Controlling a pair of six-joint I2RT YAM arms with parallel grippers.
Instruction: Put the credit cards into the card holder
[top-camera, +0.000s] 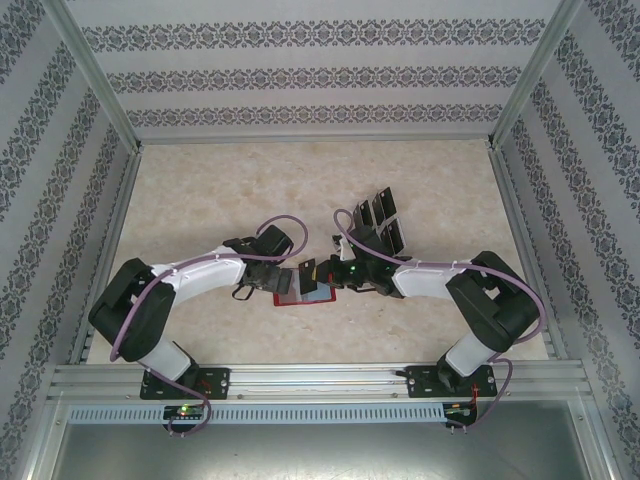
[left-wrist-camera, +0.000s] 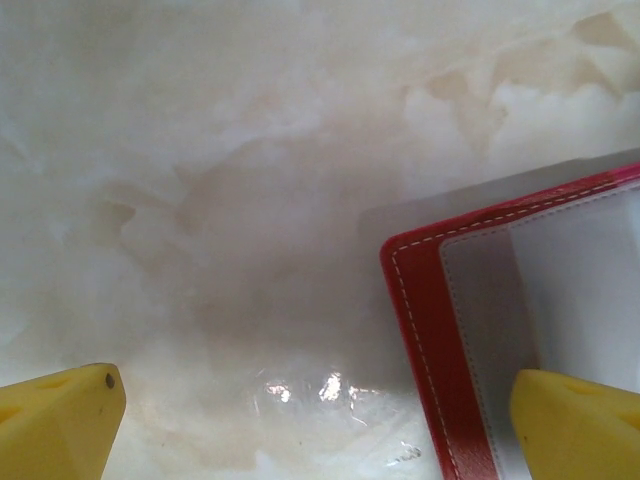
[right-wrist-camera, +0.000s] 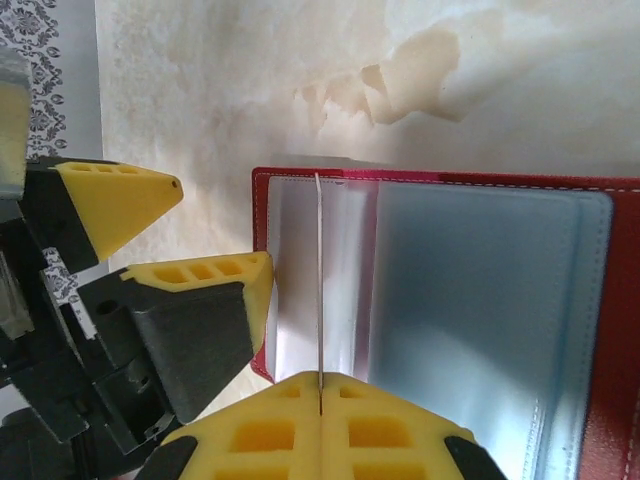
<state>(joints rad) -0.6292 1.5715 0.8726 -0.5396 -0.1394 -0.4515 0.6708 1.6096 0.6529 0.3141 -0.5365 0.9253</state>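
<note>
L jaws open | R jaws pinch card (top-camera: 307, 277) edge-on at open holder (right-wrist-camera: 480, 300)

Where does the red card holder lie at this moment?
The card holder lies open on the table, front centre in the top view, between the left hand and the right hand.

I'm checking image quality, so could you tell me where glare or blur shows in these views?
Left wrist view: glare spots on the table, the yellow fingertips and card holder soft. Right wrist view: sheen on the holder's clear sleeves. Top external view: even light, faint shadows.
</note>
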